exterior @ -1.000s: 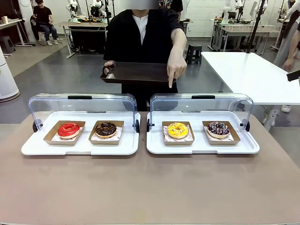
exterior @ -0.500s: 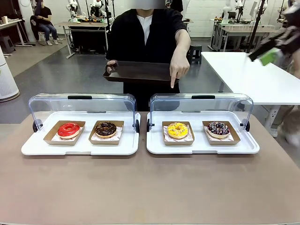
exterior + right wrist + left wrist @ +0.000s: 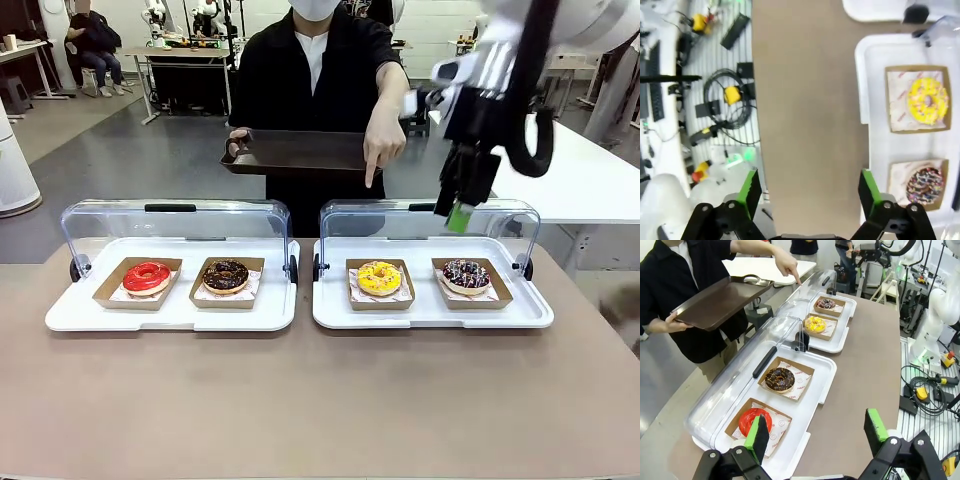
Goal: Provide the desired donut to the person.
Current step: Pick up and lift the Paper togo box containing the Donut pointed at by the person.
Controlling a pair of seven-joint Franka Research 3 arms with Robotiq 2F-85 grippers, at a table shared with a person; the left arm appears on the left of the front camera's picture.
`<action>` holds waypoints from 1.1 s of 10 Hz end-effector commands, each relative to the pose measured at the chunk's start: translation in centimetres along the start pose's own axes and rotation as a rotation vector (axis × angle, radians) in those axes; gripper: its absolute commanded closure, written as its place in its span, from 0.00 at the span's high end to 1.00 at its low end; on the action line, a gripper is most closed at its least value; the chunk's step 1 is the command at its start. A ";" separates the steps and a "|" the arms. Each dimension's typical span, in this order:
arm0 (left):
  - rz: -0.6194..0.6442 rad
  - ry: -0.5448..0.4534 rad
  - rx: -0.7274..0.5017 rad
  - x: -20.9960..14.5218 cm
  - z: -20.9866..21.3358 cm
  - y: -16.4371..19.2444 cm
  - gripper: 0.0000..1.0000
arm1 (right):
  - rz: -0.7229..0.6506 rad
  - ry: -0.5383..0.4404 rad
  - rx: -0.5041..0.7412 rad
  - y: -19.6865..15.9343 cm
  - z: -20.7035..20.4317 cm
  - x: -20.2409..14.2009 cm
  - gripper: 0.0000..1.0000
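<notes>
The person (image 3: 310,75) holds a dark brown serving tray (image 3: 290,152) and points a finger (image 3: 369,178) down over the yellow donut (image 3: 379,277). That donut lies in a paper boat beside a dark sprinkled donut (image 3: 466,273) on the right white tray (image 3: 430,315). A red donut (image 3: 147,276) and a chocolate donut (image 3: 225,274) lie on the left white tray (image 3: 170,315). My right gripper (image 3: 452,210) hangs open above the right tray's lid, empty; below it lie the yellow donut (image 3: 928,100) and the sprinkled donut (image 3: 924,185). My left gripper (image 3: 817,430) is open and empty high above the table.
Both clear lids (image 3: 175,222) (image 3: 430,220) stand raised along the trays' far sides. A white table (image 3: 545,160) stands behind at the right. Bare brown tabletop (image 3: 320,400) stretches in front of the trays. Cables and boxes (image 3: 722,95) lie on the ribbed metal bench past the table edge.
My right arm has swung in from the upper right and down to above the right tray. The person keeps pointing at the yellow donut and holding the tray.
</notes>
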State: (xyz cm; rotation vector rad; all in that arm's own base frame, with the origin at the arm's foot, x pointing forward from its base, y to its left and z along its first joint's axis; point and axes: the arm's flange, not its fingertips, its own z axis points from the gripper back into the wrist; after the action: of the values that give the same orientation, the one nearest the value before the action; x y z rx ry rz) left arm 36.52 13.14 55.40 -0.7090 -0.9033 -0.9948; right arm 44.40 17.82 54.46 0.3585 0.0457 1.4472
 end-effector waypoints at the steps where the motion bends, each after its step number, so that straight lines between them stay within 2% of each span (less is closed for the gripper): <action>1: 0.000 -0.011 -0.004 0.2 0.1 0.0 1.00 | 0.025 0.016 -0.077 -1.0 -1.2 0.8 1.00; 3: 0.000 -0.011 -0.004 0.2 0.1 0.0 1.00 | 0.124 0.009 -0.146 -0.9 -4.4 0.8 1.00; 5: 0.000 -0.011 -0.004 0.2 0.1 0.0 1.00 | 0.165 -0.042 -0.133 -0.8 -6.1 -0.2 1.00; 6: 0.000 -0.011 -0.004 0.2 0.1 0.0 1.00 | 0.171 -0.069 -0.097 -0.4 -6.0 -0.8 1.00; 7: 0.000 -0.011 -0.004 0.2 0.1 0.0 1.00 | 0.128 0.000 -0.132 -1.6 -5.0 1.1 1.00; 11: 0.000 -0.011 -0.004 0.2 0.1 0.0 1.00 | 0.128 0.000 -0.132 -1.6 -5.0 1.1 1.00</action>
State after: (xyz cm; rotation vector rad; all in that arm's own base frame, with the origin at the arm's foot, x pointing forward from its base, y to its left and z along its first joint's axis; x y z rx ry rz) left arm 36.53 13.13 55.40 -0.7090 -0.9030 -0.9951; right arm 44.56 19.45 49.43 0.2667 -0.0911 1.5795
